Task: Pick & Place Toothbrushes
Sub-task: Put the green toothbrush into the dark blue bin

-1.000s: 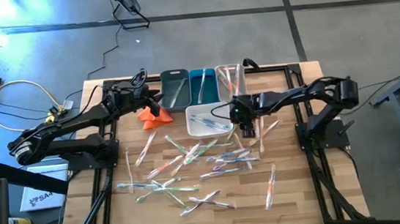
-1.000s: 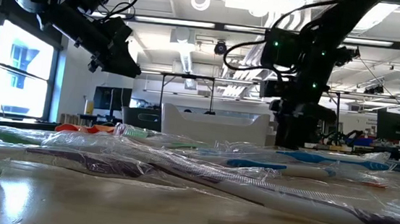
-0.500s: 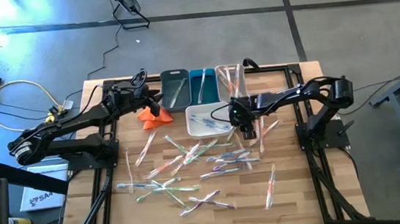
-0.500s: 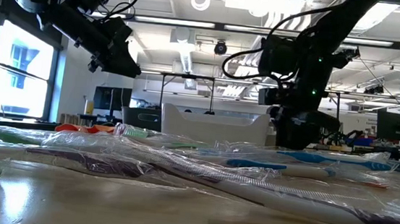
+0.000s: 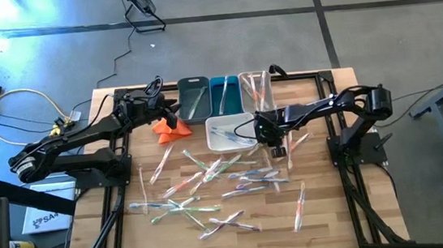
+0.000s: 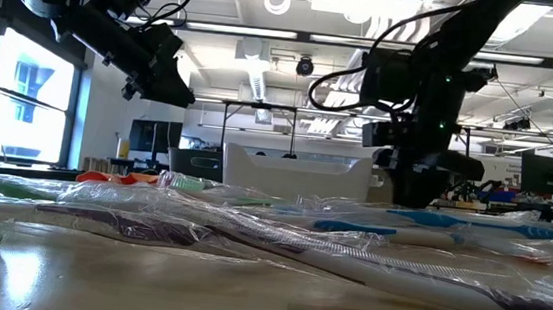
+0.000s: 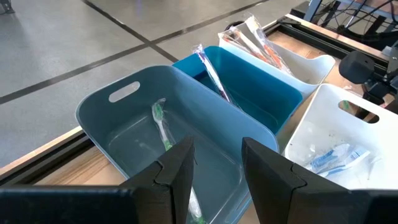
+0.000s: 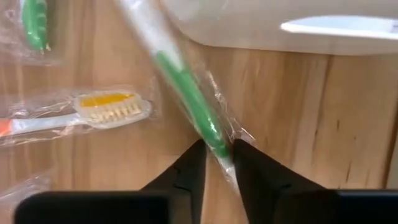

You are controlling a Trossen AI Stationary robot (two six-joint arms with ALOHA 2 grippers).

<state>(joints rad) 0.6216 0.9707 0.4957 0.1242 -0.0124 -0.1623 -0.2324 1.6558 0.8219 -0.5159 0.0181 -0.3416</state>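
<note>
One green toothbrush point(image 8: 186, 93) now between closing right gripper point(image 5: 276, 145) fingers, beside white bin point(image 5: 215, 126); gripper has dropped to worktop point(image 5: 328, 211) within last second. Pick underway, lift pending. Left gripper point(image 7: 214, 168) parted, empty, hovers over grey bin point(image 7: 118, 115). Remaining toothbrushes point(image 5: 203, 187) scattered mid-worktop. That brush's head out of frame.

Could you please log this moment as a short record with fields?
right gripper: fingers closing on a green toothbrush, low beside the white bin
left gripper: fingers apart, empty, above the grey-blue bin
grey-blue bin: one green-headed toothbrush inside
table: many wrapped toothbrushes loose
</note>
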